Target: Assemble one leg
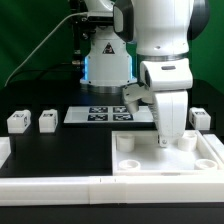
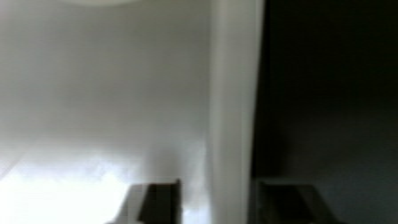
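Note:
Three legs show in the exterior view, small white blocks with marker tags: two at the left (image 1: 17, 122) (image 1: 47, 121) and one at the right (image 1: 198, 118). The large white tray-like piece (image 1: 205, 160) with round corner sockets lies front right. My gripper (image 1: 166, 142) is down on its far rim. In the wrist view, the gripper (image 2: 221, 200) has its dark fingertips (image 2: 160, 203) on either side of a white upright strip (image 2: 235, 110), the tray's rim, which fills the gap. White tray surface lies on one side, black table on the other. No leg is in the gripper.
The marker board (image 1: 100, 114) lies flat behind the tray, in front of the robot base (image 1: 105, 62). A long white bar (image 1: 55, 187) runs along the front edge, and another white piece (image 1: 4, 150) sits at the exterior view's left edge. The arm hides the area behind it.

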`<state>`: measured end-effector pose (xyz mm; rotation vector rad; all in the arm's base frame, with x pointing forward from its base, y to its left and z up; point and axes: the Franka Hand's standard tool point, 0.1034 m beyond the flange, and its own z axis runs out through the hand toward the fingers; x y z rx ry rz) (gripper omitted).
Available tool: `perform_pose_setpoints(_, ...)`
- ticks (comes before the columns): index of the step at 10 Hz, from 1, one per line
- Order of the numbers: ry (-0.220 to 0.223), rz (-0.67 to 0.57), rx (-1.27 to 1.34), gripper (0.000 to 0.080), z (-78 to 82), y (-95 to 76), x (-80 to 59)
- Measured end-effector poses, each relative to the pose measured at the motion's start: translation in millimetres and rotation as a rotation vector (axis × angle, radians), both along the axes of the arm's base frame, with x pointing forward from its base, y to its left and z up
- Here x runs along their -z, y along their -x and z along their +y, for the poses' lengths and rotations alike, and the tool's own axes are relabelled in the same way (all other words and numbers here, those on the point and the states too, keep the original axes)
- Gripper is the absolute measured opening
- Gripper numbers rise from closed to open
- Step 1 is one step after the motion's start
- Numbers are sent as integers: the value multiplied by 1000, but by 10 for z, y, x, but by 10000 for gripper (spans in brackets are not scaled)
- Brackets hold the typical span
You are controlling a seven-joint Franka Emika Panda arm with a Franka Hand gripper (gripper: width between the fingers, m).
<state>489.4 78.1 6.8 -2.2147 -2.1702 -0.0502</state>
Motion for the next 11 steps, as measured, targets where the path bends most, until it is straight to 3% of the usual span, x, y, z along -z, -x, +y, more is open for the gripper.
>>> perform_pose_setpoints(1,0,1,14,394,7,1,0)
perform_pose_setpoints(2,0,1,18,394,7,1,-1)
perform_pose_setpoints(3,0,1,25,569,7,0,-2)
perform_pose_setpoints(4,0,0,31,624,7,-4,-11)
perform_pose_setpoints(6,3,-7,43,644,-3,10,-80)
perform_pose_setpoints(11,19,-32,168,649,-49,238,-453)
